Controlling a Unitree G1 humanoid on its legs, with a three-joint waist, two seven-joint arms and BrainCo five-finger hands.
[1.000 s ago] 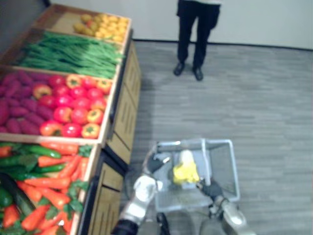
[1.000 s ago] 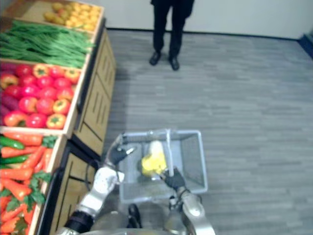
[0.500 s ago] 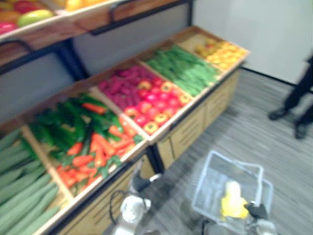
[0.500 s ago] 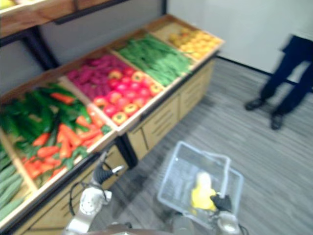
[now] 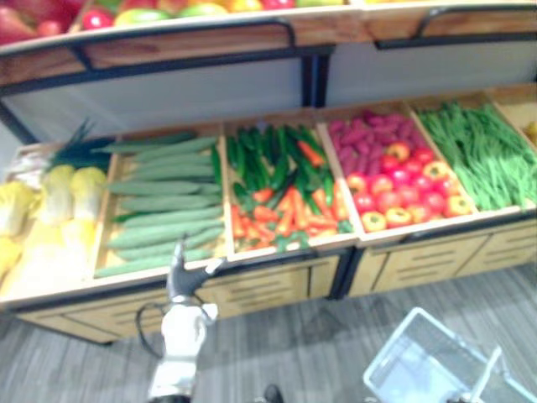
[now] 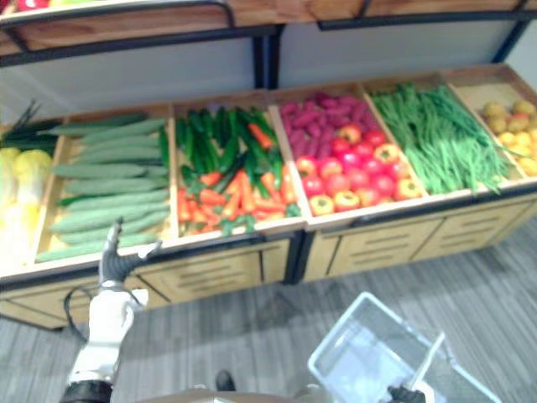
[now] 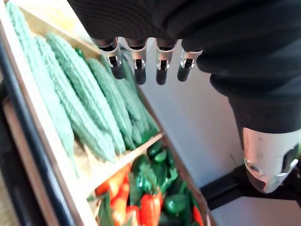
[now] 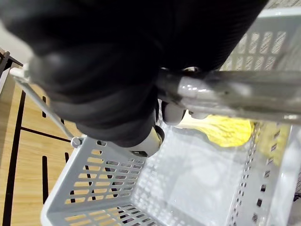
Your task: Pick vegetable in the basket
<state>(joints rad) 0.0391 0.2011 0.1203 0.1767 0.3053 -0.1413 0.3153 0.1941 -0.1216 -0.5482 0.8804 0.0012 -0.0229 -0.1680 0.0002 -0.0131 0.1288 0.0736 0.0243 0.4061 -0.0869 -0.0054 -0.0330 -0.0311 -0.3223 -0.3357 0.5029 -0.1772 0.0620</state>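
Observation:
My left hand (image 5: pixel 186 281) is raised in front of the display stand, open, with its fingers (image 7: pixel 136 59) straight and empty. It hovers just before the front edge of the bin of bumpy green gourds (image 5: pixel 159 210), which show close past the fingers (image 7: pixel 89 103). The grey plastic basket (image 5: pixel 419 365) hangs at the lower right. My right hand (image 8: pixel 117 94) is curled round its handle (image 8: pixel 235 89), and shows as a dark shape at the bottom edge (image 6: pixel 405 393). A yellow vegetable (image 8: pixel 225 129) lies inside the basket (image 8: pixel 94 188).
The stand holds bins side by side: yellow cabbages (image 5: pixel 50 201), carrots with dark cucumbers (image 5: pixel 281 193), red and yellow tomatoes with purple roots (image 5: pixel 390 172), green beans (image 5: pixel 487 151). An upper shelf (image 5: pixel 185 38) overhangs them. Grey floor lies between stand and basket.
The camera has swung left and up from the floor to the stand. My left hand has left the basket and risen towards the gourd bin. The right hand still holds the handle.

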